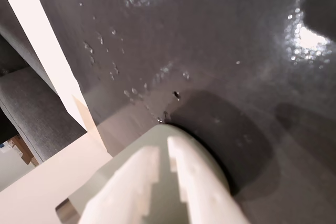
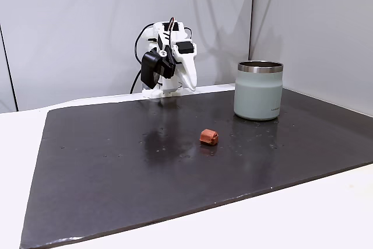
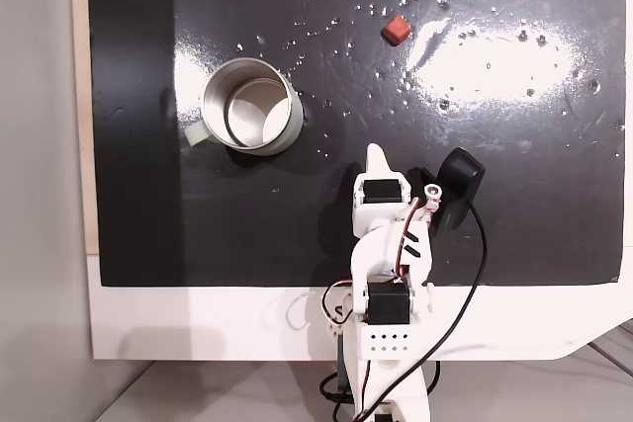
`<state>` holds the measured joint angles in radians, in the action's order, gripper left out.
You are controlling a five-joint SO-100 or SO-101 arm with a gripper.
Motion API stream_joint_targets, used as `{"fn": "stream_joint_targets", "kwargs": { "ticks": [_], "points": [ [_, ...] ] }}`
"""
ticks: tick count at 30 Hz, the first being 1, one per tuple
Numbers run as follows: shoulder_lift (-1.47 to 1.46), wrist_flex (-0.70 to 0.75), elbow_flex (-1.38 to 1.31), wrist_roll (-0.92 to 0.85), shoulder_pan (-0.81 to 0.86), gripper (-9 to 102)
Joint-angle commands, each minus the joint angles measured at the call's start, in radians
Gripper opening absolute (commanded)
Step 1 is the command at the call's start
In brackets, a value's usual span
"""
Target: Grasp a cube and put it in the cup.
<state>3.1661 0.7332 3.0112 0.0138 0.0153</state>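
Here the gripper (image 1: 164, 153) hangs folded back and nearly closed, grasping nothing, while the cube (image 2: 208, 137) lies near the cup (image 2: 258, 90).

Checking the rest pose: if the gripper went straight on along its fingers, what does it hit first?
Probably the black mat. In a fixed view the gripper points down over the rear part of the mat. The cup and cube sit off that line. Depth is unclear.

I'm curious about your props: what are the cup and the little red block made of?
The cup looks like metal: shiny steel rim, matte pale grey-green coating on the body. The block looks matte brick-red with rounded edges, perhaps rubber or clay; the pictures can't settle which.
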Motion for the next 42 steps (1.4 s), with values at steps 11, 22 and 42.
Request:
{"fn": "stream_joint_targets", "kwargs": {
  "ticks": [11, 22, 42],
  "points": [
    [0.012, -0.035, -0.008, -0.04, -0.002, 0],
    [-0.091, 0.06, -0.291, -0.092, 0.043, 0],
    [-0.911, 0.279, -1.221, -0.132, 0.109, 0]
  ]
}}
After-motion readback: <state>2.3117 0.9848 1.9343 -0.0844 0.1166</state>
